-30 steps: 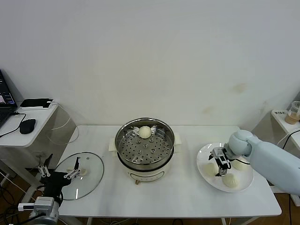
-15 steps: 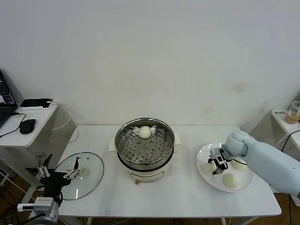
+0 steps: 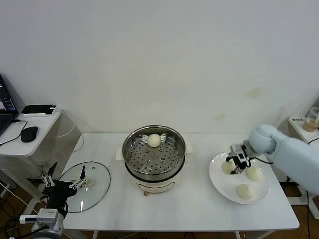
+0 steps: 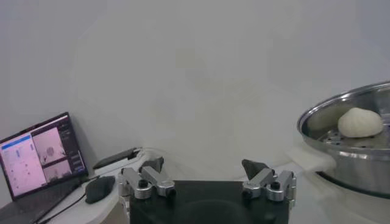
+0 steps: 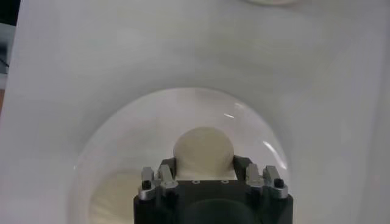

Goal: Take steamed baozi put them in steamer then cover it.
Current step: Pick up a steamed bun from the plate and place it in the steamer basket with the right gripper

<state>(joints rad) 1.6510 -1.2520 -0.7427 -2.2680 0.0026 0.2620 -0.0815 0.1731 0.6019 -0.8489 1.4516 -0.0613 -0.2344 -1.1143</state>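
The steamer (image 3: 154, 155) stands mid-table with one baozi (image 3: 154, 140) on its perforated tray; both also show in the left wrist view, steamer (image 4: 356, 155) and baozi (image 4: 359, 122). My right gripper (image 3: 233, 164) is shut on a second baozi (image 3: 228, 168), held just above the white plate (image 3: 219, 183). In the right wrist view that baozi (image 5: 203, 148) sits between the fingers of the gripper (image 5: 204, 163). Two more baozi (image 3: 254, 173) (image 3: 244, 191) lie on the plate. The glass cover (image 3: 94, 191) lies flat at the table's left. My left gripper (image 3: 65, 188) is parked open beside it.
A side table at the left carries a laptop (image 4: 39, 155), a mouse (image 3: 29, 133) and a dark flat item (image 3: 37, 108). A cup (image 3: 314, 118) stands on a shelf at the far right. The plate lies near the table's right front edge.
My right gripper has come up off the plate with a baozi between its fingers and moved toward the plate's far side. The left arm has stayed put.
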